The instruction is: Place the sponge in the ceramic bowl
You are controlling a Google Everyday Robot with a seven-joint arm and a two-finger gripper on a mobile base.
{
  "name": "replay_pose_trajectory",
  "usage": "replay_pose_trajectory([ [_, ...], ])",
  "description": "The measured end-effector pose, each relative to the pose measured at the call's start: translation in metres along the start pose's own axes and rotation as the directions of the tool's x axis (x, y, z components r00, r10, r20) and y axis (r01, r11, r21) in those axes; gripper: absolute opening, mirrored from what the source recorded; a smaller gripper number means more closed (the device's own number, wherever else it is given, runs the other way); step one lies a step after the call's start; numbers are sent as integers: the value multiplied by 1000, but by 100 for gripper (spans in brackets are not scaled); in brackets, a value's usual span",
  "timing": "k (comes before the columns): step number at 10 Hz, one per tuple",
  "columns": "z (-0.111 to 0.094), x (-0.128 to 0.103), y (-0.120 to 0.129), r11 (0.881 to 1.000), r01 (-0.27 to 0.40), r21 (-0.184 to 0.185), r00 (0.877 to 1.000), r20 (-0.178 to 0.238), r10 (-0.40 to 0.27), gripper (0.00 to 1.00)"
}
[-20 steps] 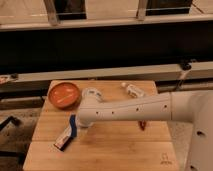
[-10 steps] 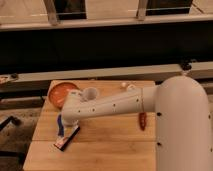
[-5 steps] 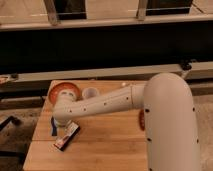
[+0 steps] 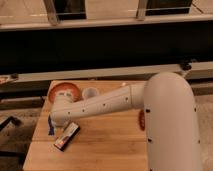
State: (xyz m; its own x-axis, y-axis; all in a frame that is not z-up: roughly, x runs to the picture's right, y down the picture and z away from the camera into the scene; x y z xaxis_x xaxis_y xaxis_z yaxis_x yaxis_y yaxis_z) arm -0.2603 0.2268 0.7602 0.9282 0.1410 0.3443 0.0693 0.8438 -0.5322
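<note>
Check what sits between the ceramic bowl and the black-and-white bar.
Camera view: the arm's end, with the gripper shut on the sponge, sits over the table's left side, between the ceramic bowl and the bar.

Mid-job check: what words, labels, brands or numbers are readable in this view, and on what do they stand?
No text is legible anywhere.
On the black-and-white bar: red stripe and markings, too blurred to read.
In the ceramic bowl: a lighter mark, not readable as text.
On the end effector, gripping the sponge at the table left side: no lettering visible.
</note>
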Motion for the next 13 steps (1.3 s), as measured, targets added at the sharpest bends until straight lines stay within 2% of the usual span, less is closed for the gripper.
replay_pose_trajectory([
  [7, -25, 7, -17, 997, -59, 59, 998, 37, 57, 0],
  [10, -24, 7, -36, 993, -80, 85, 996, 42, 76, 0],
  [13, -21, -6, -48, 991, -81, 108, 996, 41, 77, 0],
])
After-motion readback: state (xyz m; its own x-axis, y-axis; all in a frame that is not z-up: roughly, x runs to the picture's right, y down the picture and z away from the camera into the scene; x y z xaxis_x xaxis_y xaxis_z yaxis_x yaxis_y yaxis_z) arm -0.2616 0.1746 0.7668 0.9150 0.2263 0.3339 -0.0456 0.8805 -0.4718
